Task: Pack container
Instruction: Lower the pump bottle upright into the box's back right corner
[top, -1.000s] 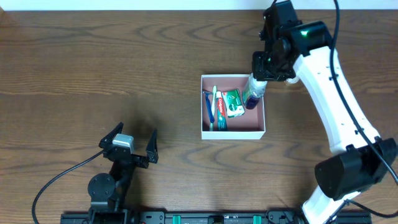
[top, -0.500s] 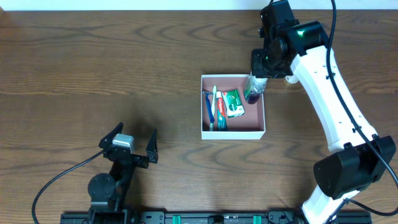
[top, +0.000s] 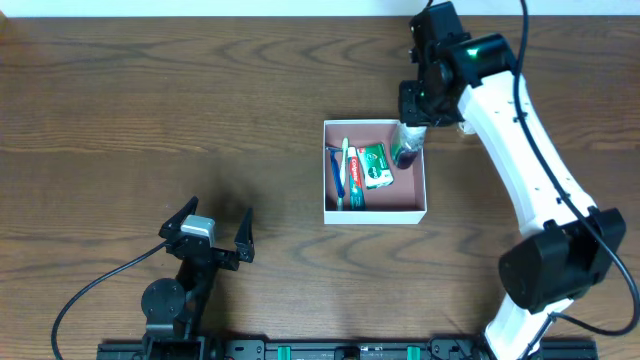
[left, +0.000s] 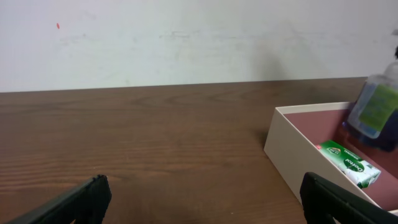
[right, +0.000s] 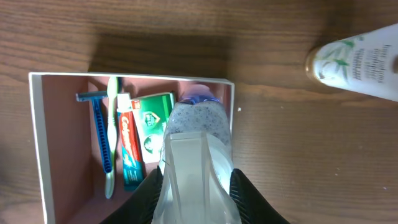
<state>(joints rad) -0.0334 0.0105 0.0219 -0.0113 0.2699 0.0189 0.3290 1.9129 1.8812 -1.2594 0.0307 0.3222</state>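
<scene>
Bench (top: 150, 120): dark brown wood grain | room: plain white wall (left: 186, 37) behind far edge | container (top: 375, 213): right of centre on bench; holds razor (right: 99, 134), toothbrush (right: 111, 124), toothpaste (right: 128, 152), green packet (right: 151, 121) | right tool (right: 198, 199): clamped on clear bottle (right: 198, 124) at container's far-right corner | left tool (top: 213, 228): spread wide, empty, near front-left.

One container (top: 390, 213), razor (right: 101, 137), toothbrush (right: 110, 168), toothpaste (right: 127, 152), green packet (right: 151, 121), bottle (right: 199, 121); perhaps one tube (right: 357, 59) outside.
</scene>
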